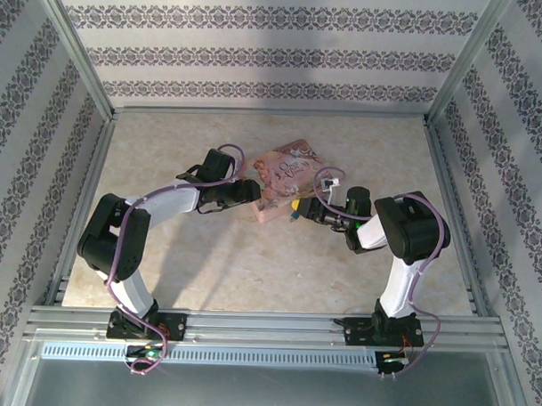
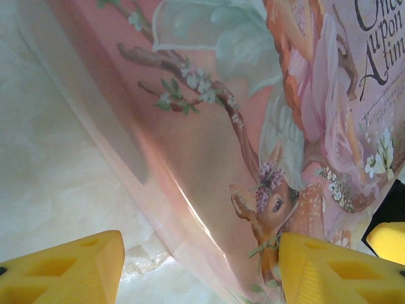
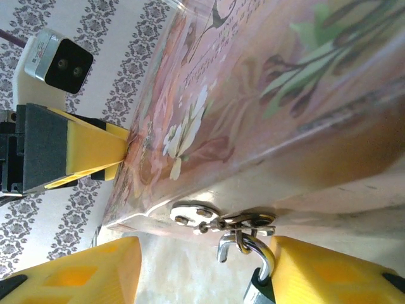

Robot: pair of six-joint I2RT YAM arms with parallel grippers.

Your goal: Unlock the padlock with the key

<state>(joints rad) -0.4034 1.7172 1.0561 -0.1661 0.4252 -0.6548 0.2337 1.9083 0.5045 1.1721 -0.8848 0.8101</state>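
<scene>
The padlock [image 3: 257,292] hangs by its silvery shackle [image 3: 266,254] from the hasp [image 3: 209,215] on the pink tin's front wall. One shackle end stands free of the teal body, whose lower part is cut off by the frame edge. My right gripper [image 3: 202,273] is open, with the lock just inside its right-hand finger [image 3: 329,272]. In the top view this gripper [image 1: 299,210] sits at the tin's front side. My left gripper [image 2: 202,269] is open and straddles the tin's left edge, one finger [image 2: 335,269] over the lid. I cannot tell where the key is.
The pink illustrated tin [image 1: 288,172] lies in the middle of the beige table [image 1: 251,265]. The left gripper [image 1: 252,193] meets its left side. Patterned walls and metal frame posts close in the table. A metal rail [image 1: 267,326] runs along the near edge.
</scene>
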